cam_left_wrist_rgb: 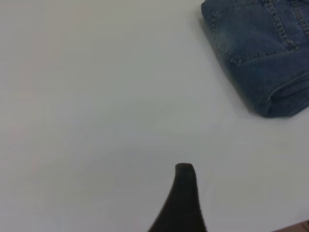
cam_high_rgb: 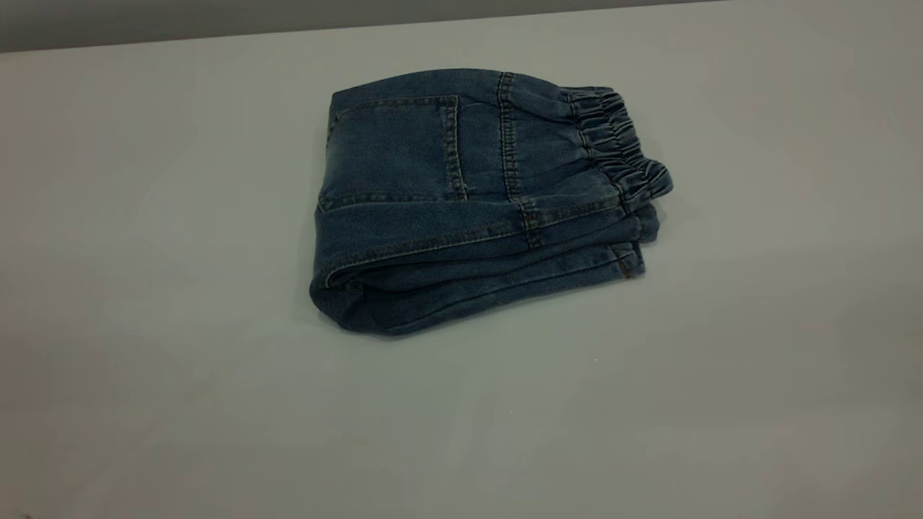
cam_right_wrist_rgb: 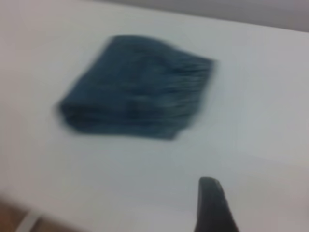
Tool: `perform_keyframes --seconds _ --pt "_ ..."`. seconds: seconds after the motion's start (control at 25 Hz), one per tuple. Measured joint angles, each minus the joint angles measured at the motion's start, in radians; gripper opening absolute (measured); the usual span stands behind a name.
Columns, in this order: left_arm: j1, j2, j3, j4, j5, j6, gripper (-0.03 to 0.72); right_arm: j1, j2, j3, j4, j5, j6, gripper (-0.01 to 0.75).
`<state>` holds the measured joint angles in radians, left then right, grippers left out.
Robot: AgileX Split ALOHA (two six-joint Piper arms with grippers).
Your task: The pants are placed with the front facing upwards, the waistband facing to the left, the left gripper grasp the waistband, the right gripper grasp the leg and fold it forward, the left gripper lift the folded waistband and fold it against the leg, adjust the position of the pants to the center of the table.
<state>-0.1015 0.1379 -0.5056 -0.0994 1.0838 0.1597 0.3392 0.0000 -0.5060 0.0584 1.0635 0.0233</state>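
The pants (cam_high_rgb: 461,194) lie folded into a compact denim bundle in the middle of the table (cam_high_rgb: 144,303), patch pocket facing up. The gathered waistband (cam_high_rgb: 613,137) runs along the bundle's right edge, over a stitched leg hem (cam_high_rgb: 626,265). Neither arm appears in the exterior view. In the left wrist view the left gripper (cam_left_wrist_rgb: 241,208) hovers over bare table, well away from the pants (cam_left_wrist_rgb: 260,53); one black finger (cam_left_wrist_rgb: 186,198) shows alone, holding nothing. In the right wrist view the right gripper (cam_right_wrist_rgb: 251,203) is also clear of the blurred pants (cam_right_wrist_rgb: 140,87), with a single finger (cam_right_wrist_rgb: 210,205) showing.
The table's far edge (cam_high_rgb: 288,32) meets a grey wall. A brown strip past the table's edge shows in the left wrist view (cam_left_wrist_rgb: 294,227) and in the right wrist view (cam_right_wrist_rgb: 14,217). Bare tabletop surrounds the pants on all sides.
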Motion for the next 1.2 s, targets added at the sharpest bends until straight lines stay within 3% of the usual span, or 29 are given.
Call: perform_keyframes --seconds 0.12,0.24,0.32,0.72,1.2 --pt "0.0 -0.001 0.0 0.0 0.0 0.002 0.582 -0.118 0.0 0.0 0.0 0.0 0.0 0.358" --pt "0.0 -0.001 0.0 -0.001 0.0 0.003 0.582 -0.178 0.0 0.0 0.0 0.0 0.0 0.358" --pt "0.006 -0.011 0.0 -0.002 0.0 0.004 0.582 -0.18 0.0 0.0 -0.001 0.0 0.0 0.358" --pt "0.174 -0.139 -0.007 -0.008 0.014 0.008 0.582 -0.18 0.0 0.0 -0.001 0.0 0.001 0.357" --pt "0.18 -0.138 -0.006 -0.008 0.01 0.008 0.582 -0.18 0.0 0.0 -0.001 0.0 0.0 0.357"
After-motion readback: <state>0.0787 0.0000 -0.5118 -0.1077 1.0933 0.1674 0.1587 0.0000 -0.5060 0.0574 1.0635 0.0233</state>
